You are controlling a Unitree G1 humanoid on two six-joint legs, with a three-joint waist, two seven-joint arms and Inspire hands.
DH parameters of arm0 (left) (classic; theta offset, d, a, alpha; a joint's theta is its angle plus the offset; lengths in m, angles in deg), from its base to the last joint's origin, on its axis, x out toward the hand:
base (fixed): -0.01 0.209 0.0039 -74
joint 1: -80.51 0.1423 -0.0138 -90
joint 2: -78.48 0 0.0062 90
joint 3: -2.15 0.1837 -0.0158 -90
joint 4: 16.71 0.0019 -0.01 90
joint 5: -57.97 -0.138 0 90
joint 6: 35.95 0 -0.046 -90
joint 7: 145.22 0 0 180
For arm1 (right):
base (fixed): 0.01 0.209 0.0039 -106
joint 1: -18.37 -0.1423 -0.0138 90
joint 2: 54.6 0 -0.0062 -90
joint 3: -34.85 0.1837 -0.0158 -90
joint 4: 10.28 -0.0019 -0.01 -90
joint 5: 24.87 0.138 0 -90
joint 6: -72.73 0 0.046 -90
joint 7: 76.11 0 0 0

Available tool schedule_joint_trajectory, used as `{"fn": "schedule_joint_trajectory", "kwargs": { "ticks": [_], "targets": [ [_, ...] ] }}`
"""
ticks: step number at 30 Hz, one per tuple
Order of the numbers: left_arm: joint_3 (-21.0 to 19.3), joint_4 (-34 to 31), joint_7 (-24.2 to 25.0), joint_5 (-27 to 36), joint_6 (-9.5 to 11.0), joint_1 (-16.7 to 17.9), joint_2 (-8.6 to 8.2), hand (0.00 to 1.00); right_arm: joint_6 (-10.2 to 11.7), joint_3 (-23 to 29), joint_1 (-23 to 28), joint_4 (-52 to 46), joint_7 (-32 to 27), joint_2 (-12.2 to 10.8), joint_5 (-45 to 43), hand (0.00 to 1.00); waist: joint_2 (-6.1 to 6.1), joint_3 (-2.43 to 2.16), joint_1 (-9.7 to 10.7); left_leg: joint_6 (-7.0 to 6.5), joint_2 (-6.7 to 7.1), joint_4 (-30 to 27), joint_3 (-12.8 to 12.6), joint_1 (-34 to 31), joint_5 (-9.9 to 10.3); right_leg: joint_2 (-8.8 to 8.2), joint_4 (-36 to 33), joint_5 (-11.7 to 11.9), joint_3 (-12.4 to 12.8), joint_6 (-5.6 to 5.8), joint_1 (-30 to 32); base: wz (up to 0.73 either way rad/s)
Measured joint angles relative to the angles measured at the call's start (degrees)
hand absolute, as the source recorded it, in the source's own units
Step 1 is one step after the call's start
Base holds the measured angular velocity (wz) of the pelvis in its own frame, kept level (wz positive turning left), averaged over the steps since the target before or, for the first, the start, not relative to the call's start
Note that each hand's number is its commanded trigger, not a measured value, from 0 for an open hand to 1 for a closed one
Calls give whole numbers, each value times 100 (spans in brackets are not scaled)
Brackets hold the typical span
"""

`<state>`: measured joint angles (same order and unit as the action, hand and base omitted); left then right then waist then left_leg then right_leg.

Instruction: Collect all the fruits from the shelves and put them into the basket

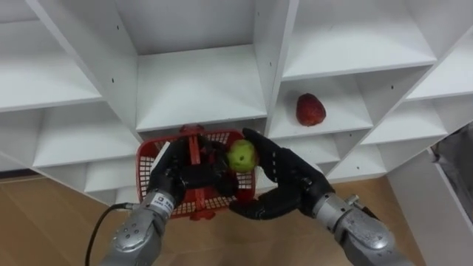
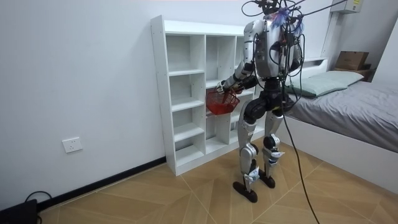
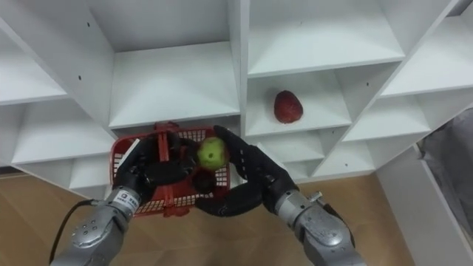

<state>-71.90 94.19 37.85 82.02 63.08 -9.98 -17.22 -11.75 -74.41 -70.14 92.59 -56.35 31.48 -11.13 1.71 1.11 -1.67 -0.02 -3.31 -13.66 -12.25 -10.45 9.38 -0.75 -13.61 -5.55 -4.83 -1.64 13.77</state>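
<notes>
I stand facing the white closet (image 2: 186,93). My left hand (image 1: 168,179) is curled round the handle of a red plastic basket (image 1: 151,155), holding it in front of the shelves. A green apple (image 1: 241,155) is over the basket, against the fingertips of my right hand (image 1: 284,177). That hand is spread, with the thumb well below the apple and not closed on it. A red fruit (image 1: 310,109) lies on a shelf in the right column, above and to the right of my right hand. Something dark lies in the basket under the apple.
The closet's other compartments (image 1: 199,85) hold nothing. Wooden floor (image 1: 44,222) shows below the shelves. A bed (image 2: 348,106) stands at the room view's right, close beside me, and its edge (image 1: 458,155) shows at the far right.
</notes>
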Motion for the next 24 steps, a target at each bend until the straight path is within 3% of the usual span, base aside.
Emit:
{"fn": "schedule_joint_trajectory", "kwargs": {
  "ticks": [14,24],
  "targets": [
    [-6,110,8,-136,-12,3,60,100,0,39,9,-36,-12,-86,-459,0,16,-8,24,-1,-3,5,0,1,2,3,2,0,1,0,-8,0],
    [-12,215,58,-471,-13,61,179,100,0,54,9,-209,38,-75,-520,0,-102,-9,21,0,-6,11,2,14,3,-3,7,0,-2,0,-28,0]
  ]
}}
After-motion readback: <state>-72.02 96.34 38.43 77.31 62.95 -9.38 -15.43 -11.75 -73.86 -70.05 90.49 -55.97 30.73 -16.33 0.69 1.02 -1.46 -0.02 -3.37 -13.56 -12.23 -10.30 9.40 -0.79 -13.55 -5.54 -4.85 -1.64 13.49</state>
